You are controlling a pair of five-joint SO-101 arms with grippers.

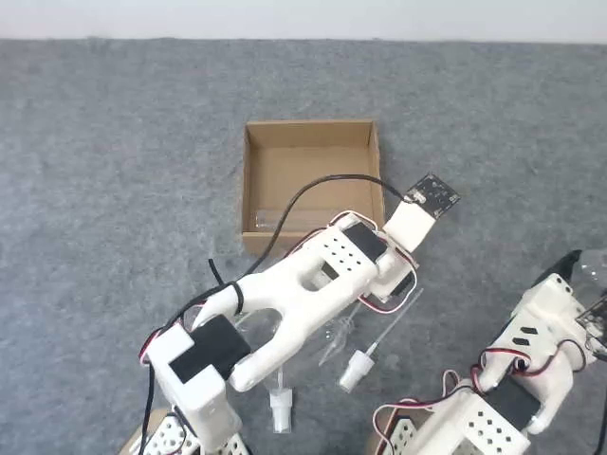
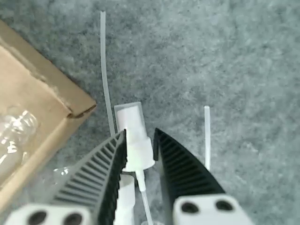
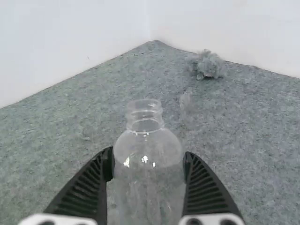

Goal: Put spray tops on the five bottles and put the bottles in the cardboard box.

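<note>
Spray top (image 2: pixel 137 152) is under the part-open left gripper (image 2: pixel 139 133) beside the cardboard box (image 2: pixel 47 79) corner; bottle (image 3: pixel 145 117) is gripped by right gripper (image 3: pixel 148 153), well apart from it.

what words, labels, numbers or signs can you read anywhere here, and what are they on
No text can be read here.
Brown cardboard box: plain, no print visible.
Clear plastic bottle: no label.
White spray top: no marking.
Small black circuit board beside the box: any marks are too small to read.
</note>
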